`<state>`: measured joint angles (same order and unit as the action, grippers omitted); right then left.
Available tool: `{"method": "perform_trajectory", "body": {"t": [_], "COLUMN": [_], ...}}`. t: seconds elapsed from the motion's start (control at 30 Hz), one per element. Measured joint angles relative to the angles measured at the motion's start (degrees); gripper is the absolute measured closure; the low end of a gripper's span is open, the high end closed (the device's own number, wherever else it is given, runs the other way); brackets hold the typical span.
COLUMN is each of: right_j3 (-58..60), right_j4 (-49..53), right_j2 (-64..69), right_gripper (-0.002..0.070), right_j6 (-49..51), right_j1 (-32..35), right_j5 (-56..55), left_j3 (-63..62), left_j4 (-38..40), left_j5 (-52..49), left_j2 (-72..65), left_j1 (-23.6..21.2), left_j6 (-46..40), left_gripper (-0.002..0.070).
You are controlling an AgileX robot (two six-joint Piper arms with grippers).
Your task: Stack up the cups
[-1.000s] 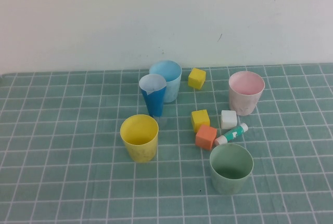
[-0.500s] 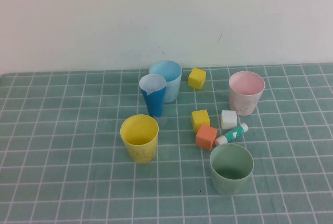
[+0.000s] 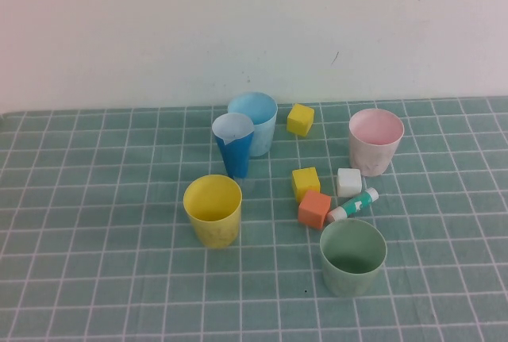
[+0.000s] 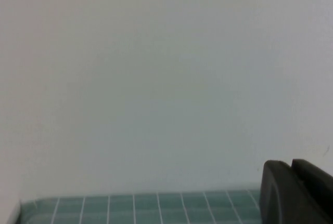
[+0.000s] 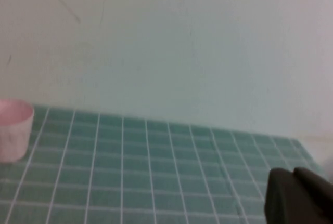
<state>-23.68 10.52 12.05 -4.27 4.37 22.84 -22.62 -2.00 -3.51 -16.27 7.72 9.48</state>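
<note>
- Cups stand apart, unstacked, on the green checked cloth (image 3: 95,199): light blue cup (image 3: 254,123) at 12 o'clock, pale pink cup (image 3: 375,142) at 2, sage green cup (image 3: 352,257) at 5, yellow cup (image 3: 213,210) at 8.
- Left gripper (image 4: 296,193) closed, empty, away from every cup.
- Right gripper (image 5: 299,198) closed, empty, well apart from the pink cup.

Four pastel tapered plastic cups stand upright and apart, mouths open upward, none nested. The light blue cup (image 3: 253,123) sits at upper centre of the high view, partly hidden on its left side. The pale pink cup (image 3: 375,141) stands at right of centre. The yellow cup (image 3: 213,210) is at lower left of centre. The sage green cup (image 3: 352,257) stands at lower right, nearest the bottom edge.
</note>
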Motion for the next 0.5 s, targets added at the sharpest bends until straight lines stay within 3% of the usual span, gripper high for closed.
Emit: {"method": "perform_trajectory", "body": {"t": [0.17,0.27,0.5], "right_j3": [-3.95,-4.68,-4.71], "right_j4": [-4.74,-12.14,-34.84], "right_j2": [13.51,20.82,32.86], "right_gripper": [0.0679,0.0679,0.0679], "right_j6": [-6.57,-15.75,-40.13], "right_j1": [0.0,0.0,0.0], "right_j5": [4.56,4.68,4.76], "left_j3": [-9.74,-17.16,-35.28], "left_j4": [1.48,3.24,10.1], "left_j5": [-5.81,-10.46,-22.0], "left_j2": [-18.35,-30.03,-50.98], "left_j1": [0.0,0.0,0.65], "left_j6": [1.43,1.43,-9.02], "left_gripper": [0.0676,0.0676,0.0676]}}
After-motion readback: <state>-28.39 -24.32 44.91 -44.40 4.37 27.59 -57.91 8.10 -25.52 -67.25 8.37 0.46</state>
